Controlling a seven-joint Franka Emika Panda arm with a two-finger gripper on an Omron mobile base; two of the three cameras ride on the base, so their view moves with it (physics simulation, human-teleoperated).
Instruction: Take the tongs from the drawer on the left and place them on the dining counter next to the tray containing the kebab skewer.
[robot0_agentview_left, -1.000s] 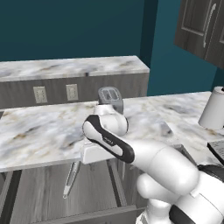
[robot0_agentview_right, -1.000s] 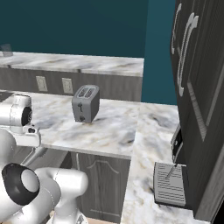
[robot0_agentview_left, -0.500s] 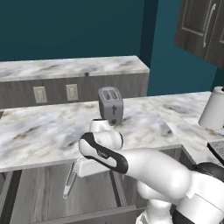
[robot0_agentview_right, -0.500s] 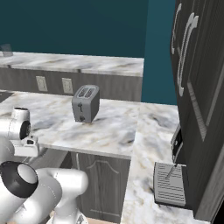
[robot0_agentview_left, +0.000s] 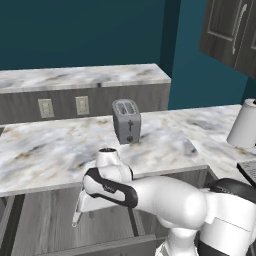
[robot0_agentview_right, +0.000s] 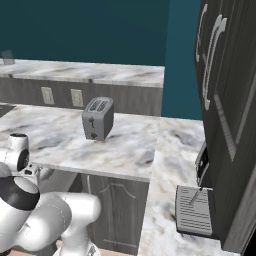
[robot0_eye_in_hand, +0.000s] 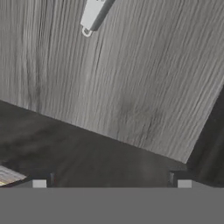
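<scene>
I'm lowering the gripper (robot0_eye_in_hand: 111, 178) below the counter (robot0_agentview_left: 50, 150) edge, fingers spread wide and empty, facing the wood-grain floor of an open drawer under that counter. The tongs lie in plain view inside it.

You see a grey two-slot toaster (robot0_agentview_left: 126, 121) standing upright on the marble tabletop (robot0_agentview_left: 45, 150), near its back. A white paper towel roll (robot0_agentview_left: 245, 123) stands far to the right. Behind the toaster, two wall outlets (robot0_agentview_left: 64, 106) sit side by side. Dark upper cabinets (robot0_agentview_right: 227, 80) with silver handles hang at right.
</scene>
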